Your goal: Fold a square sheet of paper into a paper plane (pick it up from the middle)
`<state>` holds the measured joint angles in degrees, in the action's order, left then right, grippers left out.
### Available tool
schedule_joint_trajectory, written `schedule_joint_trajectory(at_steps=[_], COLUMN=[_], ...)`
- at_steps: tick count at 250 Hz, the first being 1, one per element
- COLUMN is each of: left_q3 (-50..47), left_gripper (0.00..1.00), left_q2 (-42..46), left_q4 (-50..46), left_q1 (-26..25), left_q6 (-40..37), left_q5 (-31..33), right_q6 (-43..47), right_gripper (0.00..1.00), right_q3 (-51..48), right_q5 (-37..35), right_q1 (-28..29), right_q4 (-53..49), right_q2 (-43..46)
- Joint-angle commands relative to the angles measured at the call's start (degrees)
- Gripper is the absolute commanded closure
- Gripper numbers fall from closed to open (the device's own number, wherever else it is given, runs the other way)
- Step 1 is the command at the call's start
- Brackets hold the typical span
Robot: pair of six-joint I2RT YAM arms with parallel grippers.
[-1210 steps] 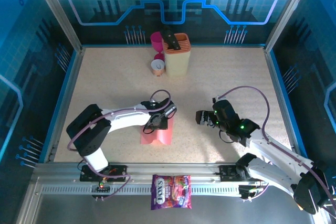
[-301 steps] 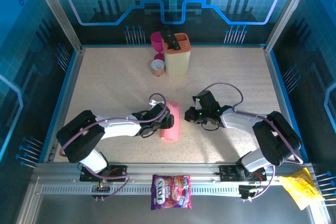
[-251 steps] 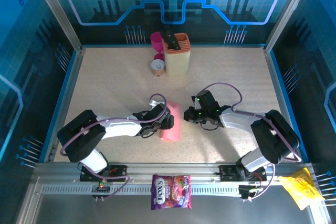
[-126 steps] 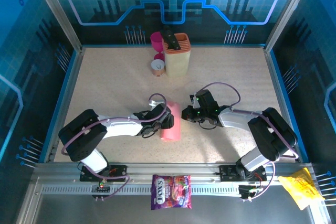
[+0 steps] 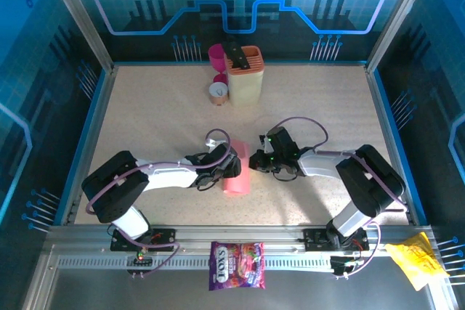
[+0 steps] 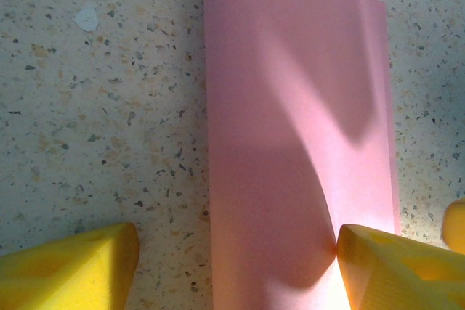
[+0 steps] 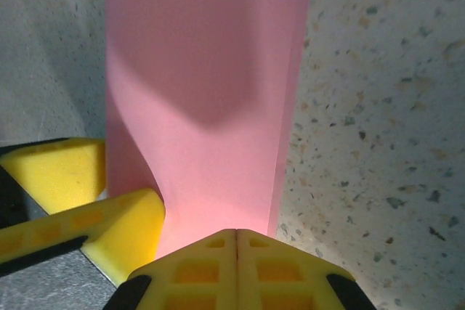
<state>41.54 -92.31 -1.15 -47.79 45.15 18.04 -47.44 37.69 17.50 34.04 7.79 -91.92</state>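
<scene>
Left gripper [image 5: 231,168], from above: low over the salmon-pink paper sheet [image 5: 236,184], which is folded to a long strip near the middle of the speckled beige table [image 5: 160,114]. Its fingertips are hard to make out, and part of the strip is hidden beneath it. Right gripper [image 5: 256,162] sits at the strip's other side.

Left wrist: jaws spread wide, one yellow finger [image 6: 73,266] on bare table, the other touching the sheet [image 6: 290,107], far end cut off.

Right wrist: right gripper [image 7: 236,241] clenched on nothing, tips against the sheet [image 7: 203,70].
</scene>
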Motion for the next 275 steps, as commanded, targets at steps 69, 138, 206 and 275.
schedule_joint_trajectory(at_steps=[69,138,206,275], left_q3=[0.43,0.30,0.21,0.91], left_gripper=[0.26,0.26,0.26,0.22], left_q2=[-2.12,-2.65,-2.80,1.56], left_q4=[-1.27,-0.82,-0.53,-3.33], left_q1=[-0.37,-0.37,-0.37,0.48], left_q6=[1.68,1.65,1.73,0.57], left_q5=[-0.02,-0.22,-0.36,-0.01], right_q6=[-1.06,-1.59,-2.68,-3.17], right_gripper=[1.00,1.00,1.00,1.00], right_q3=[2.88,3.78,3.88,3.26], right_q5=[1.00,1.14,-0.17,-2.13], right_q1=[2.17,3.00,3.18,3.15], right_q4=[1.19,1.91,0.49,-1.99], right_q2=[-2.70,-4.68,-7.24,-8.14])
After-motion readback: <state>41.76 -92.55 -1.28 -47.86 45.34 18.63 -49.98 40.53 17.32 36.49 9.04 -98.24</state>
